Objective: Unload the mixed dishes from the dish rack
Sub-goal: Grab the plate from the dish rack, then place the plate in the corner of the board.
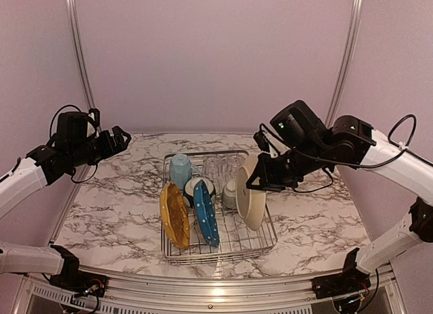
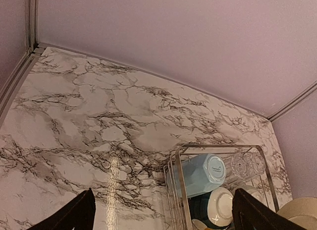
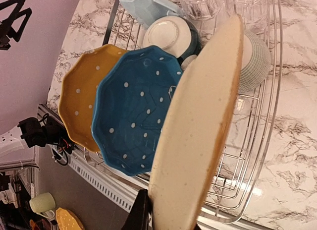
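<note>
The silver wire dish rack stands mid-table. Upright in it are a yellow plate and a white-dotted blue plate. Behind them are a light blue mug, two clear glasses, a dark-teal-and-white bowl and a grey-green bowl. My right gripper is shut on the top rim of the beige plate, which is held in the air over the rack's right side. My left gripper hangs open, high over the table left of the rack, holding nothing.
The marble table has pink walls on three sides and aluminium posts in the back corners. A metal rail runs along its front edge. In the right wrist view, a pale mug sits below and beyond that edge.
</note>
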You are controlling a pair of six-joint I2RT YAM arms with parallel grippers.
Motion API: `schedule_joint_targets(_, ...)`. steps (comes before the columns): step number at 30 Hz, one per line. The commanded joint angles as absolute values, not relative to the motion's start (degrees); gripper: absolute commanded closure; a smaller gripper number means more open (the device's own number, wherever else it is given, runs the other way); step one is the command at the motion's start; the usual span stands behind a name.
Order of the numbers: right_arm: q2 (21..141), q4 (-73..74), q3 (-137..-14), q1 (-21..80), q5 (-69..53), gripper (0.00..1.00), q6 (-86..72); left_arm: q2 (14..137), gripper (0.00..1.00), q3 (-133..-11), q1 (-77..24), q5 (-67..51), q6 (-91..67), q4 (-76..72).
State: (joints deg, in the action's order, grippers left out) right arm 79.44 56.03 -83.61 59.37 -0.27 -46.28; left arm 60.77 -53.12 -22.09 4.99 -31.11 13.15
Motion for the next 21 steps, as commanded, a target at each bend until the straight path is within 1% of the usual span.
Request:
schedule_joint_targets(1,74.22,49.58,-84.04,55.62,-6.62,1.0,-41.03,60.94,0.01,-53.42,-22.37,5.03,-31.46,12.68)
schedule_joint_targets(5,68.89,44.01,-78.91,51.45,-14.25,1.0,-39.0,61.66,0.01,-54.05,-22.43,4.49,-31.64,12.52)
schedule_joint_targets(9,61.35,30.74,-69.87,46.47,-25.83,1.0,-36.64,62.59,0.01,-54.25,-22.44,3.71,-31.21,11.72)
schedule_joint_targets(12,56.73,22.02,-63.77,41.32,-32.17,1.0,-37.47,63.34,0.01,-55.4,-22.46,2.74,-30.71,12.65)
schedule_joint_targets(15,53.66,17.45,-60.24,37.52,-34.41,1.0,-37.41,63.25,0.01,-55.85,-22.58,2.42,-29.65,13.51)
schedule_joint_targets(17,52.03,11.27,-55.81,35.67,-36.02,1.0,-38.22,63.08,0.01,-55.4,-22.56,2.58,-28.76,13.16)
schedule_joint_targets(21,51.54,4.08,-51.71,32.79,-36.13,1.0,-39.08,64.27,0.01,-57.84,-22.53,3.2,-27.14,14.61)
